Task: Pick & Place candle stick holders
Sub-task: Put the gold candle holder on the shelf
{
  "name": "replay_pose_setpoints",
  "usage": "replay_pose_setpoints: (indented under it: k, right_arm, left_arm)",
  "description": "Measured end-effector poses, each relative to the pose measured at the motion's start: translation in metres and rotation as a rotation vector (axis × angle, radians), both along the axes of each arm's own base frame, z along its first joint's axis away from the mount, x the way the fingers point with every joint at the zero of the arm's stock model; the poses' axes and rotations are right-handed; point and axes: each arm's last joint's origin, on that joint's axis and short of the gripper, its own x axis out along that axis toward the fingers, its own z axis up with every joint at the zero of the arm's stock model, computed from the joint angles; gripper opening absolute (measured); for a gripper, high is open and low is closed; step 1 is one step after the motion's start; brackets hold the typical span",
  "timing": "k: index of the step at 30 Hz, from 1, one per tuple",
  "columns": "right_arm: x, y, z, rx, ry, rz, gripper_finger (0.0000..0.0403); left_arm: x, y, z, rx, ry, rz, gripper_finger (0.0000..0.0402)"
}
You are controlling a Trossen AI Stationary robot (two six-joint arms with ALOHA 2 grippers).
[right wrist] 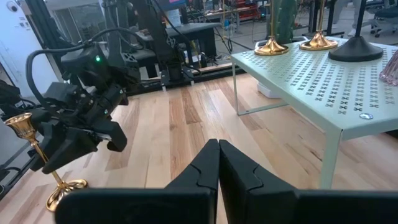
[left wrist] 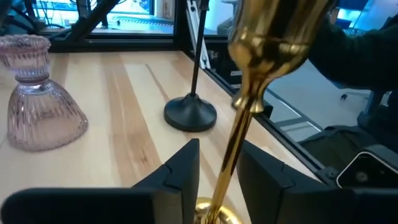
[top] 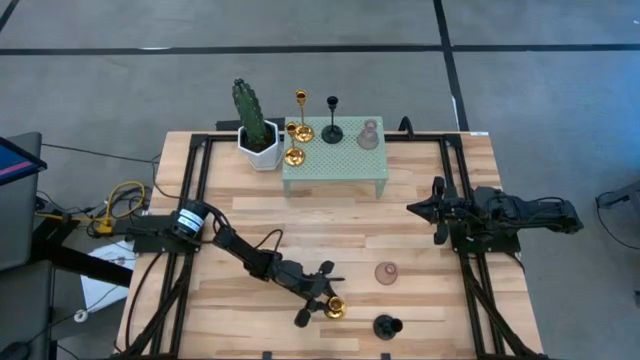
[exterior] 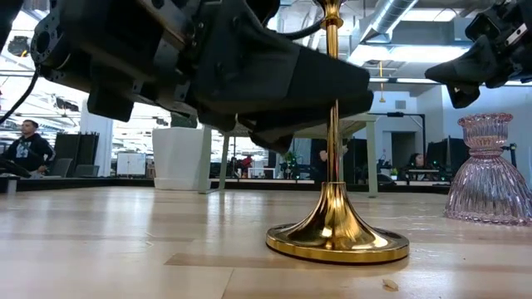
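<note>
Wooden slat table (top: 420, 240) is carrying a pale green perforated stand (top: 335, 160) at its far edge | we are seeing the left gripper (top: 322, 296) parted around the stem of a shiny gold candle stick holder (exterior: 337, 237) standing near the front | right gripper (right wrist: 217, 163) is sitting closed, empty, at right.

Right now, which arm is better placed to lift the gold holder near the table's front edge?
Left. Its pincer already straddles the gold holder's stem, fingers open. The right pincer waits shut, far off near the green stand.
</note>
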Motion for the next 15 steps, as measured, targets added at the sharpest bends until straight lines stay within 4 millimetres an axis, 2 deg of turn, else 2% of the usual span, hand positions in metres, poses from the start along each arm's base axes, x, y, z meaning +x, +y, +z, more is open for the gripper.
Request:
replay_pose_setpoints:
  k: [10, 15]
  right_arm:
    - [0.0000, 0.0000, 0.0000, 0.000, 0.000, 0.000, 0.0000]
    - [0.0000, 0.0000, 0.0000, 0.000, 0.000, 0.000, 0.0000]
  left_arm:
    - [0.0013, 0.0026, 0.0006, 0.000, -0.006, 0.064, 0.0026]
    - [0.0012, 0.0026, 0.0010, -0.003, -0.005, 0.062, 0.0020]
